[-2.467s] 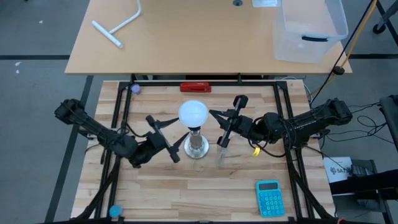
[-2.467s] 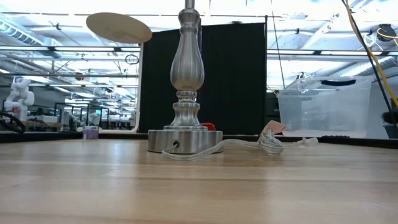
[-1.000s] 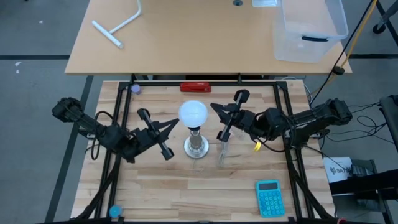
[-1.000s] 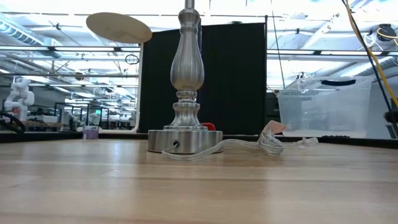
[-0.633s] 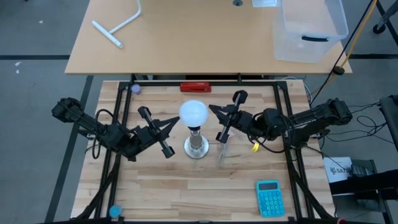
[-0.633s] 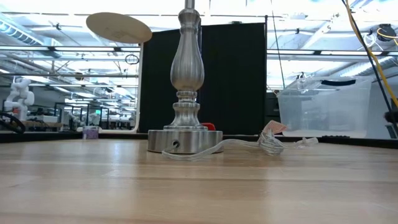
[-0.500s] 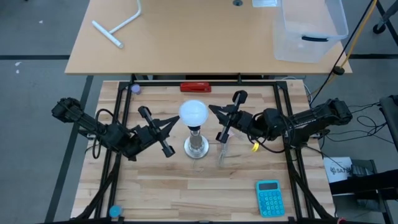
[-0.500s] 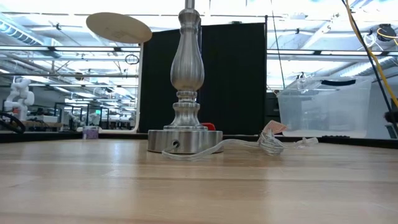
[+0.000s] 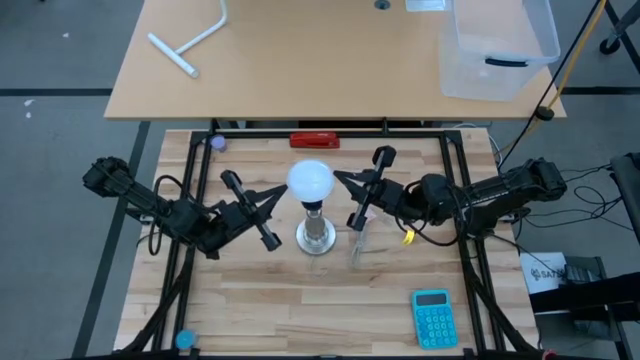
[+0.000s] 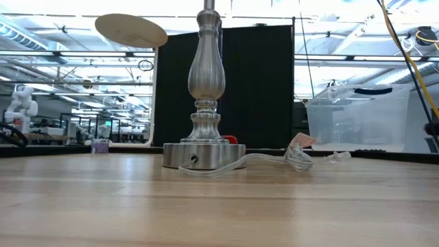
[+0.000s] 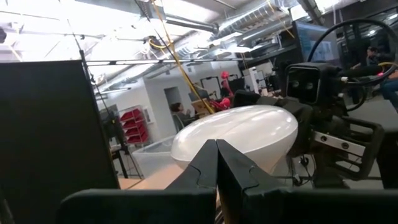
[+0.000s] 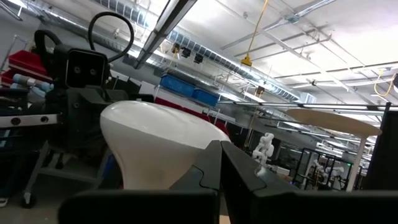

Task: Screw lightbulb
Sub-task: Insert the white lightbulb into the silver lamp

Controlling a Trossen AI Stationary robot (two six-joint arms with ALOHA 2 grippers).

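Having pulled back from the lamp base since the earliest high view, left gripper (image 9: pixel 283 191) now hanging just left of the lightbulb (image 9: pixel 311 181), fingers pressed together with nothing between them. Sitting unchanged on the opposite side, right gripper (image 9: pixel 338 176), fingertips likewise closed to a point and empty, aiming at the bulb's right flank without visibly touching it. Standing upright on top of the silver lamp stand (image 10: pixel 206 82), the white bulb, dome up, at the middle of the wooden table (image 9: pixel 300 300). Trailing from the round foot toward the right, a clear cord (image 10: pixel 274 160). Lying near the front right corner, a teal calculator (image 9: pixel 433 317). Resting by the far edge, a red tool (image 9: pixel 315 141). Filling both wrist views beyond the closed fingertips, the bulb's white dome.
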